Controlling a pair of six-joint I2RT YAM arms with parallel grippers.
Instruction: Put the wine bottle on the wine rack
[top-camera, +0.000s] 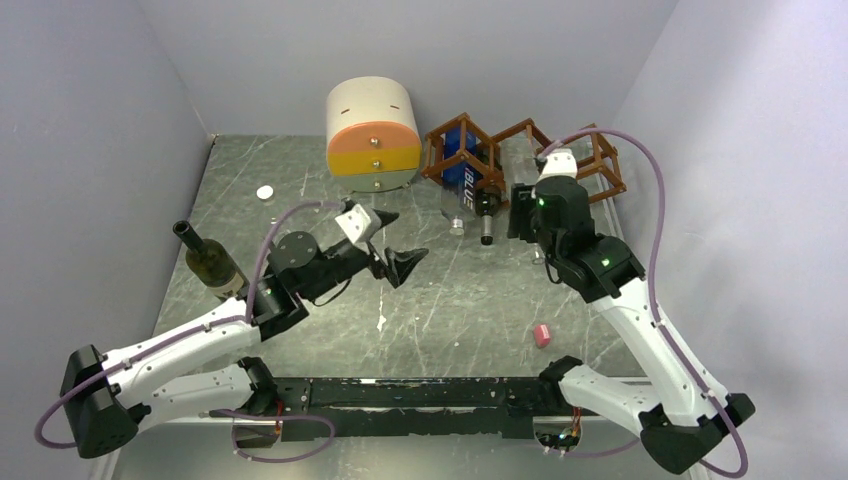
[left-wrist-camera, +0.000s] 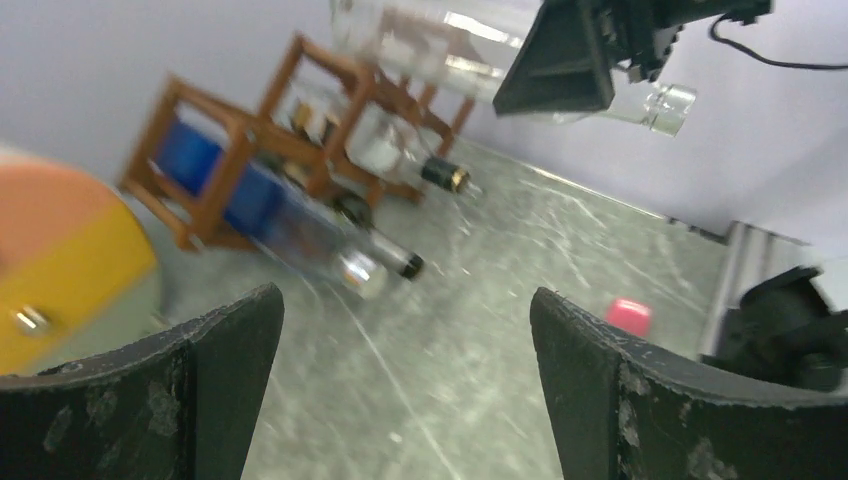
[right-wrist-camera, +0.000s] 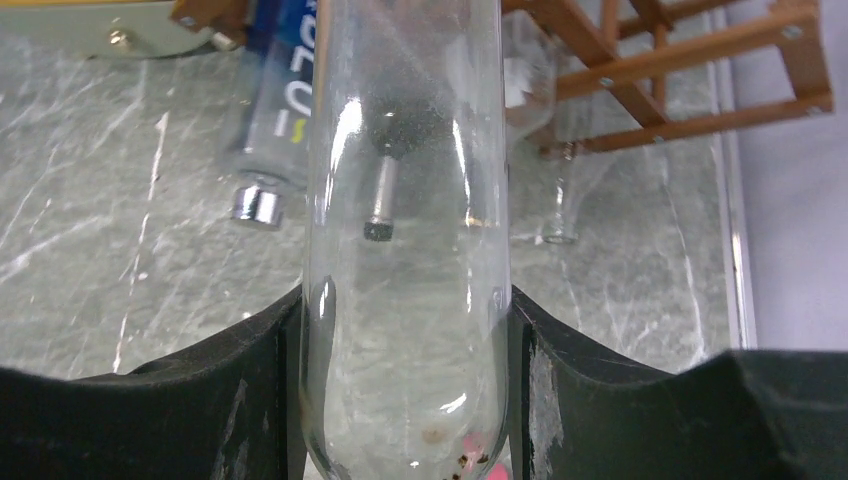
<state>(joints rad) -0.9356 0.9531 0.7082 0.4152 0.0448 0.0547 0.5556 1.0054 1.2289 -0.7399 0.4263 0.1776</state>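
Note:
My right gripper (top-camera: 520, 212) is shut on a clear glass wine bottle (right-wrist-camera: 405, 200), jaws pressed on both sides of its body (right-wrist-camera: 405, 330). It holds the bottle above the table just in front of the reddish-brown wooden wine rack (top-camera: 524, 128), as the left wrist view shows (left-wrist-camera: 440, 40). The rack (right-wrist-camera: 690, 70) holds a blue-labelled bottle (top-camera: 465, 180) and a dark-necked bottle (top-camera: 487, 215), necks pointing forward. My left gripper (top-camera: 400, 240) is open and empty over mid-table (left-wrist-camera: 405, 320). A dark green bottle (top-camera: 210, 262) stands at the left beside my left arm.
A cream-and-orange drawer cabinet (top-camera: 372, 135) stands left of the rack. A small pink block (top-camera: 542, 335) lies near the front right and shows in the left wrist view (left-wrist-camera: 630, 315). A white cap (top-camera: 264, 192) lies at the back left. Walls close in on three sides.

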